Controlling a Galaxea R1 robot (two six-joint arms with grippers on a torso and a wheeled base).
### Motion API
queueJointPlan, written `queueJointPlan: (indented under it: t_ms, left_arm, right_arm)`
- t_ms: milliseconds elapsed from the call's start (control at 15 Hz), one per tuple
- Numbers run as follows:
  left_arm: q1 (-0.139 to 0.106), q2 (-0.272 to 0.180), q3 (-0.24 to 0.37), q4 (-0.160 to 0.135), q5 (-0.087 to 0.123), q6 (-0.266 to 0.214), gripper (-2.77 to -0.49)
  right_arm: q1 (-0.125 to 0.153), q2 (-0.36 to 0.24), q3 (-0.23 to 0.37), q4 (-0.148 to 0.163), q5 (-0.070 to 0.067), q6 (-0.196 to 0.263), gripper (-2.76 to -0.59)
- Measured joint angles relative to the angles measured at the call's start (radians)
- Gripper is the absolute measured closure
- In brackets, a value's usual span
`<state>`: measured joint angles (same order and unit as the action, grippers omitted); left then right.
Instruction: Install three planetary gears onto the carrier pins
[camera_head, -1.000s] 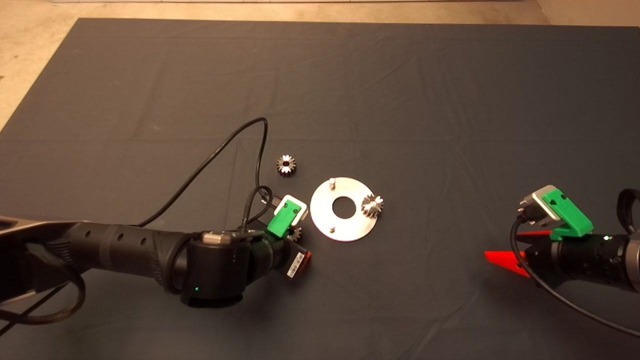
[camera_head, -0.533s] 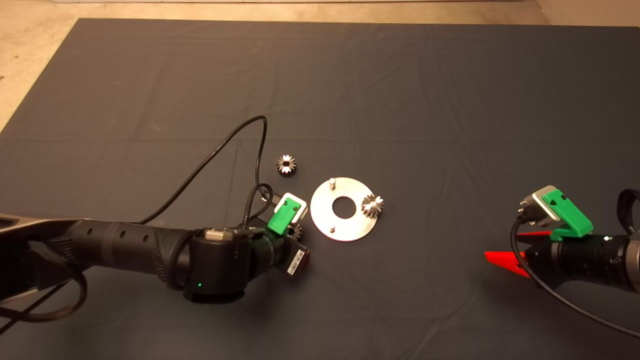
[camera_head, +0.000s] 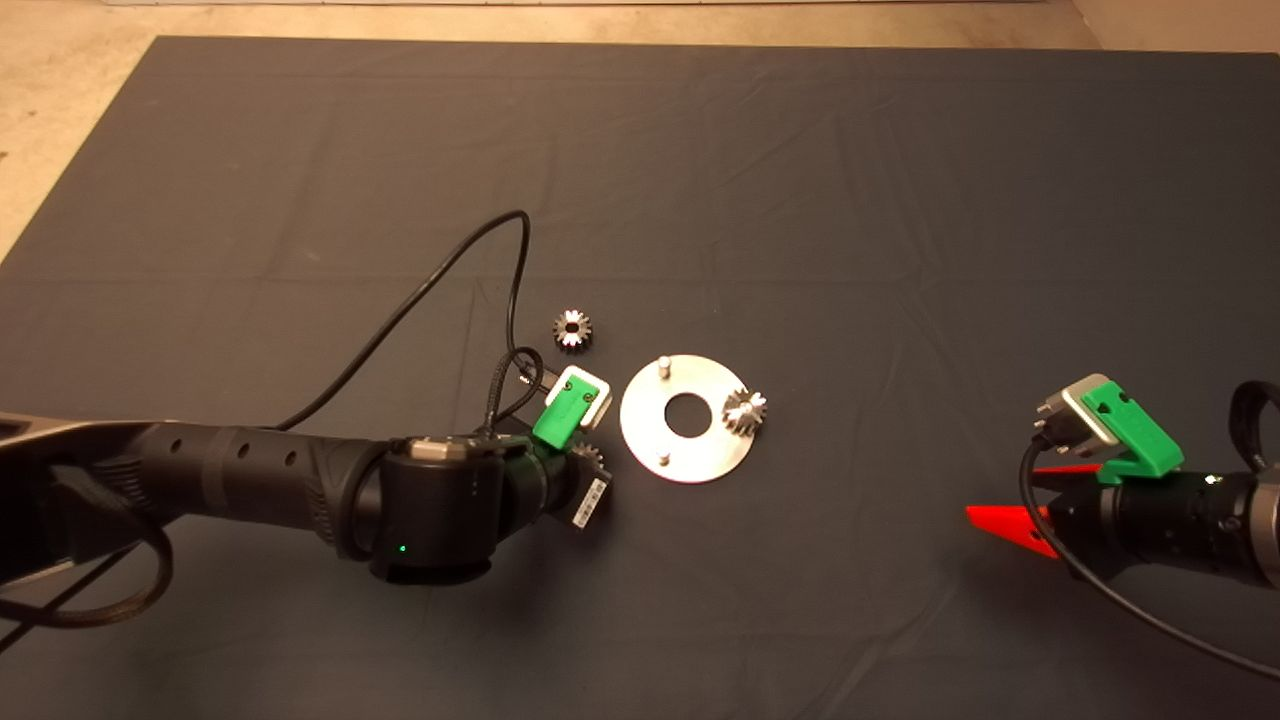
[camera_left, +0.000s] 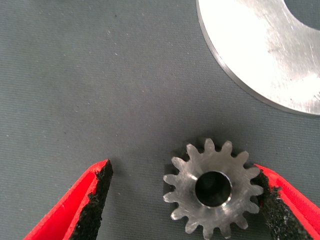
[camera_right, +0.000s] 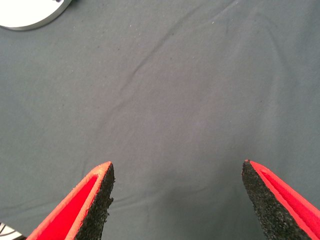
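Left tool (camera_left: 185, 200) low over the dark grey mat (camera_head: 800, 200) that covers the counter, its two red fingers with black pads (camera_left: 95, 200) spread apart around a small silver toothed metal gear with a round centre bore (camera_left: 212, 187); one pad touches the gear's teeth, the other stands clear of it — the gear lies flat on the mat. In the head view this gear (camera_head: 592, 459) shows only in part beside the left tool's green mount, just off the near-left rim of the flat shiny round metal disc with a central hole (camera_head: 640, 415). On the disc, a second small toothed gear (camera_head: 745, 411) sits on the pin at the right edge; two short silver carrier pins stand bare — one near the front rim (camera_head: 662, 459), one near the far rim (camera_head: 662, 362). Beyond the disc's far-left side, apart from it, a third small gear (camera_head: 572, 329) lies flat on the mat. Right tool (camera_right: 177, 200) well off to the right, fingers spread wide over bare mat, gripping nothing.
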<state>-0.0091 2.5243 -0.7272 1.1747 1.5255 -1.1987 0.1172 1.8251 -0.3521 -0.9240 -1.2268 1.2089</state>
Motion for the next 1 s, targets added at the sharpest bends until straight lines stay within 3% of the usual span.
queueJointPlan:
  t_ms: [1000]
  left_arm:
    - [-0.006, 0.000, 0.001, 0.000, -0.005, -0.001, -1.35]
  right_arm:
    - [-0.003, 0.000, 0.000, 0.000, 0.000, 0.000, -1.89]
